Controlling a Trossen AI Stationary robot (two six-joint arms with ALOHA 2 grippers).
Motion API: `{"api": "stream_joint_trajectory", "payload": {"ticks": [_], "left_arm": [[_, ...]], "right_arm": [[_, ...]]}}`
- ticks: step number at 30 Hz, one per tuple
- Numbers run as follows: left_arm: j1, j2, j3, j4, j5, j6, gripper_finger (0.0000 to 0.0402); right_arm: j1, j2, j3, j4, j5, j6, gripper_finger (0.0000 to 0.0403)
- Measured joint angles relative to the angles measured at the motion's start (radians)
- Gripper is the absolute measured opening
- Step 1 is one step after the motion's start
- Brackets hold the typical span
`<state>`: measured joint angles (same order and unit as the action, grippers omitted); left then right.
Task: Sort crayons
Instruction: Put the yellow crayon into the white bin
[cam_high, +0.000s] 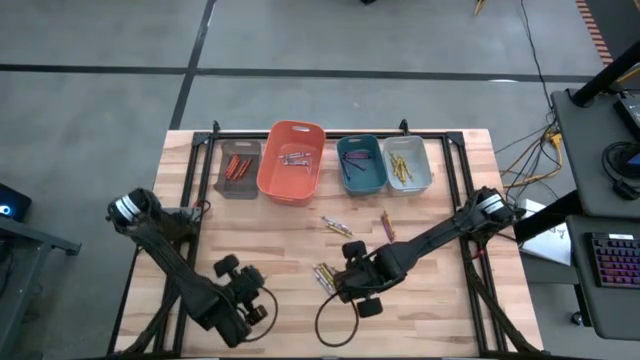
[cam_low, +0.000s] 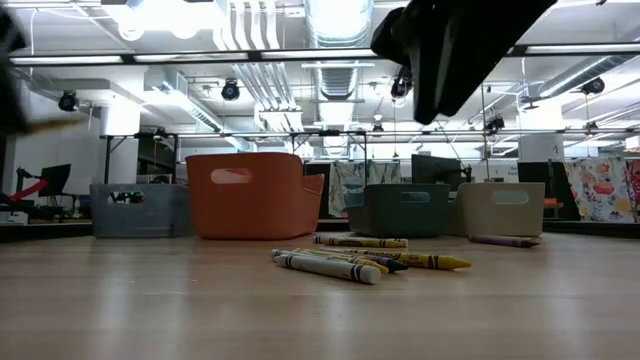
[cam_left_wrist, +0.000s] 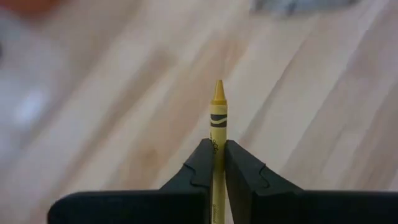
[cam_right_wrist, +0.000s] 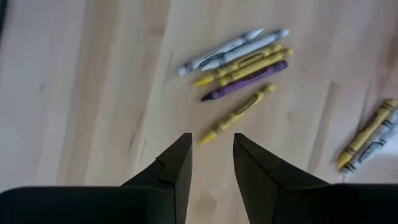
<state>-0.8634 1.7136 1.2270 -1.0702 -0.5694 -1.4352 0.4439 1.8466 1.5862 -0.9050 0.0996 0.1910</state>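
My left gripper is shut on a yellow crayon; in the high view it is at the table's near left. My right gripper is open and empty above a cluster of loose crayons: grey, yellow and purple ones lying flat on the table. The cluster also shows in the high view and the low view. A yellow and a grey crayon lie apart from it. A purple crayon lies farther back. My left gripper pinches the yellow crayon's paper-wrapped shaft between its two fingers. The fingers lie along the crayon, and its pointed end sticks out past the fingertips. The crayon's rear end is hidden between the fingers. It is lifted above the table.
Four bins stand in a row at the far edge: a brown one with orange-red crayons, an orange one with greyish crayons, a teal one with purple crayons and a grey one with yellow crayons. A black frame borders the table.
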Motion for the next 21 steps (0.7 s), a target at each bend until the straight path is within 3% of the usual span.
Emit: {"api": "stream_joint_trajectory", "payload": {"ticks": [9, 15, 21], "left_arm": [[0.057, -0.197, 0.0, 0.141, -0.304, 0.543, 0.0], [0.125, -0.295, -0.013, 0.291, -0.339, 0.922, 0.0], [0.186, -0.362, -0.013, 0.475, -0.343, 1.249, 0.0]], "right_arm": [[0.045, -0.02, -0.067, 0.195, 0.084, 0.025, 0.0107], [0.052, -0.035, -0.116, 0.415, 0.122, -0.077, 0.0107], [0.047, -0.044, -0.123, 0.528, 0.186, -0.206, 0.0107]]}}
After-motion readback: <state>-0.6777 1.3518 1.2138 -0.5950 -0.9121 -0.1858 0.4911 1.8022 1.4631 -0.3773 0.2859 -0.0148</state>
